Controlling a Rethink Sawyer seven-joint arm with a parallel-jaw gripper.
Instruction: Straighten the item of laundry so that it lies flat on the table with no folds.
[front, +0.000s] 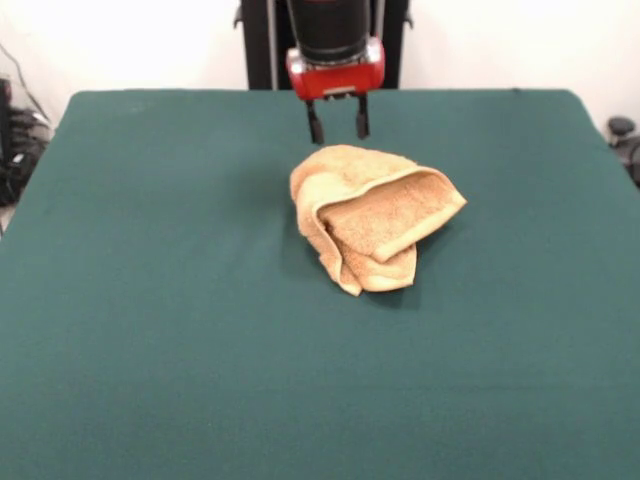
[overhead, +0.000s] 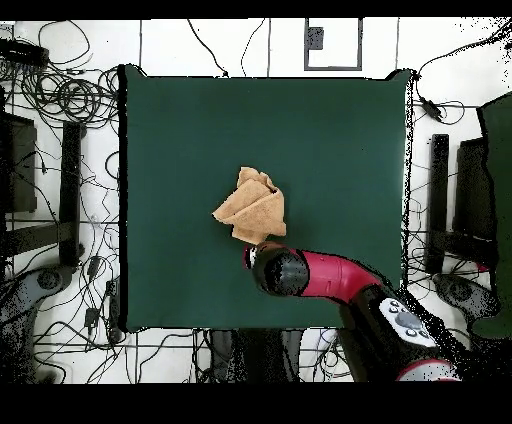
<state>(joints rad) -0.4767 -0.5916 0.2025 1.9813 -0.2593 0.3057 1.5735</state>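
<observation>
A crumpled, folded tan-orange terry towel (front: 373, 218) lies near the middle of the dark green cloth-covered table (front: 150, 330), the red-and-black gripper (front: 338, 122) hovering just beyond it, fingers parted and empty.

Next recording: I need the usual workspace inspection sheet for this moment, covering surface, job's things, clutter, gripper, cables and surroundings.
Surface: table covered in dark green cloth, lying smooth.
Job's things: towel, tan-orange, crumpled and folded over itself near the table's middle; not flat.
Clutter: nothing seen on the table.
Gripper: gripper hangs on the robot's side of the towel, fingers apart, holding nothing; it does not touch the cloth.
Cables: many loose cables on the floor round the table, thickest at one side in the overhead view.
Surroundings: white wall behind the pedestal; dark stands on the floor beside the table.
</observation>
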